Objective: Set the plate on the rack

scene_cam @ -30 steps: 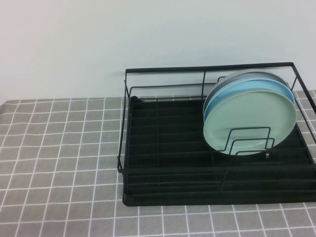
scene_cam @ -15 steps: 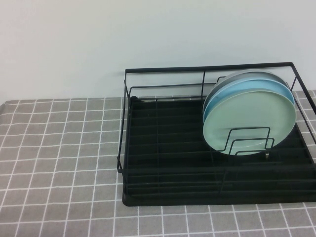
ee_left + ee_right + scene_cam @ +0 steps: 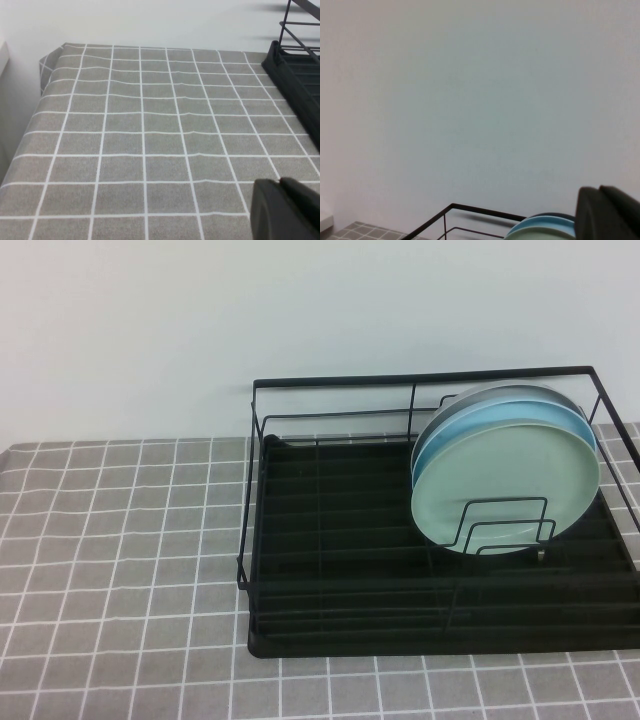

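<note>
The pale mint-green plate (image 3: 505,485) stands on edge in the black wire rack (image 3: 420,378), at its right side, leaning against the looped dividers. It is the frontmost plate; a light blue plate (image 3: 480,422) stands right behind it. Neither gripper shows in the high view. My left gripper (image 3: 279,181) is shut and empty, low over the tablecloth to the left of the rack (image 3: 295,75). My right gripper (image 3: 599,189) is shut and empty, raised above the rack's back rail (image 3: 470,210). The tops of the mint plate (image 3: 540,236) and blue plate (image 3: 545,225) show below it.
A grey checked tablecloth (image 3: 120,540) covers the table. A greyish plate rim (image 3: 500,390) shows behind the blue plate. The table's left edge (image 3: 30,125) drops off beside a white wall. The rack's left half holds no dishes.
</note>
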Tool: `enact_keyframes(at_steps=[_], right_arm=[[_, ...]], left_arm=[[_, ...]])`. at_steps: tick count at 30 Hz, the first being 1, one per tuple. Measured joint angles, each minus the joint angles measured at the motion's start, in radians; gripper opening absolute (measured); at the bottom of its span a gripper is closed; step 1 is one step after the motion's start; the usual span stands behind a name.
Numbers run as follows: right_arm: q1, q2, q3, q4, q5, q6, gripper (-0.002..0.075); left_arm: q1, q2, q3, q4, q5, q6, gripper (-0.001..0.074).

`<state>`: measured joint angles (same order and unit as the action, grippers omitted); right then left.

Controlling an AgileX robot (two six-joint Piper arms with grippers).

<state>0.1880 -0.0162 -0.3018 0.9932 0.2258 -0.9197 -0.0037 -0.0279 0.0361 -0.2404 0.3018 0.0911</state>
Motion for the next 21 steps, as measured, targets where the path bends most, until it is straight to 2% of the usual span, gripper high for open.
enact_keyframes(at_steps=[8,12,16,21], right_arm=[[0.000,0.000,0.000,-0.008,0.000,0.000,-0.0003],[0.000,-0.014,0.016,-0.201,-0.016,0.023,-0.0003],[-0.002,-0.014,0.068,-0.417,-0.037,0.306,-0.0003],[-0.002,-0.014,0.192,-0.866,-0.046,0.727,-0.0003]], left_arm=[[0.000,0.000,0.000,0.000,0.000,0.000,0.0000],[0.000,0.000,0.000,0.000,0.000,0.000,0.0000],[0.000,0.000,0.000,0.000,0.000,0.000,0.0000],[0.000,0.000,0.000,0.000,0.000,0.000,0.0000]])
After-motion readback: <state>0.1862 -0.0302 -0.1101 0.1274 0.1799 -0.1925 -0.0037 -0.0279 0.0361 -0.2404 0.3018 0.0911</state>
